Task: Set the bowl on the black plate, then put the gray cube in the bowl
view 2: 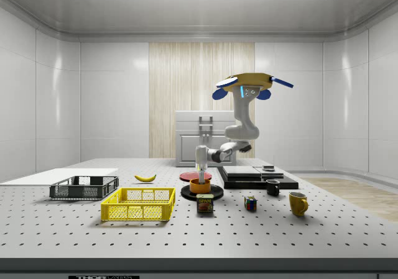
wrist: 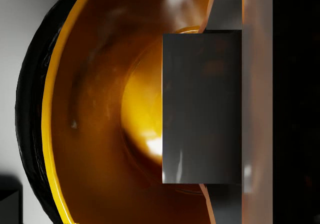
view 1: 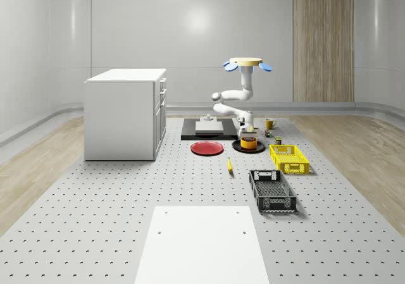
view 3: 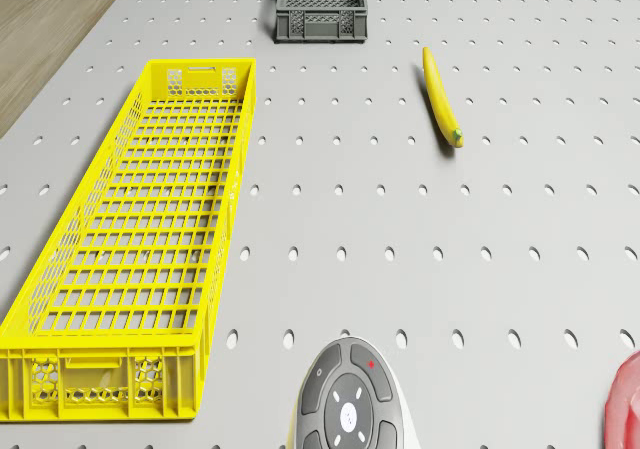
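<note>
One orange bowl (view 1: 249, 143) sits on the black plate (view 1: 238, 147) on the worktop (view 1: 126, 195), the drone (view 1: 247, 63) hovering above and to one side of it, while the tool (view 2: 200, 171), directly over the bowl, is clamped on the gray cube (wrist: 202, 107).

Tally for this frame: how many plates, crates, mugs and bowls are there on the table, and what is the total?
Plates: 2, the red plate and the black plate
Crates: 2, the yellow crate and the gray crate
Mugs: 2, the black mug and the yellow mug
Bowls: 1, the bowl
Total: 7
</note>
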Available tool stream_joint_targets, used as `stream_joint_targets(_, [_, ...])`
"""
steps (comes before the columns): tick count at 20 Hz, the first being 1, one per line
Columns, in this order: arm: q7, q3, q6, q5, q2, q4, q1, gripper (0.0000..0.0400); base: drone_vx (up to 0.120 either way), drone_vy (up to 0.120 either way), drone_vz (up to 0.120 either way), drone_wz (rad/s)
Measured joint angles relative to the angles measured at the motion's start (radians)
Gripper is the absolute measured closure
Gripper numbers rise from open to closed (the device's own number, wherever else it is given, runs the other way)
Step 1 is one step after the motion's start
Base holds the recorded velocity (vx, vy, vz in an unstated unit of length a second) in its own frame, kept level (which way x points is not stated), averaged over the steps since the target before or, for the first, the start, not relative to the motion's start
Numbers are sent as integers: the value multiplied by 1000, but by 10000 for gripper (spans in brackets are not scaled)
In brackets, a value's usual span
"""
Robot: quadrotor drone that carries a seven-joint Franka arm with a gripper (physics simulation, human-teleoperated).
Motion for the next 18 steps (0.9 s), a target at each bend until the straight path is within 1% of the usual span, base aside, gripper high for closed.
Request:
stream_joint_targets(1, [-1, -6, 3, -6, 2, 4, -1, 150, 0, 0, 0, 0])
stream_joint_targets(2, [-2, -11, 5, -11, 4, 8, -2, 117, 0, 0, 0, 0])
stream_joint_targets(4, [-4, -17, 6, -18, 7, 12, -1, 71, 0, 0, 0, 0])
stream_joint_targets(7, [-6, -6, -5, -9, 9, 3, 6, 33, 0, 0, 0, 0])
stream_joint_targets(11, [-7, 28, -29, 23, 7, -24, 20, 12, 0, 0, 0, 0])
stream_joint_targets(15, [-7, 74, -58, 65, 6, -53, 35, 5, 0, 0, 0, 0])
stream_joint_targets(18, [-7, 96, -71, 86, 5, -66, 42, 2, 0, 0, 0, 0])
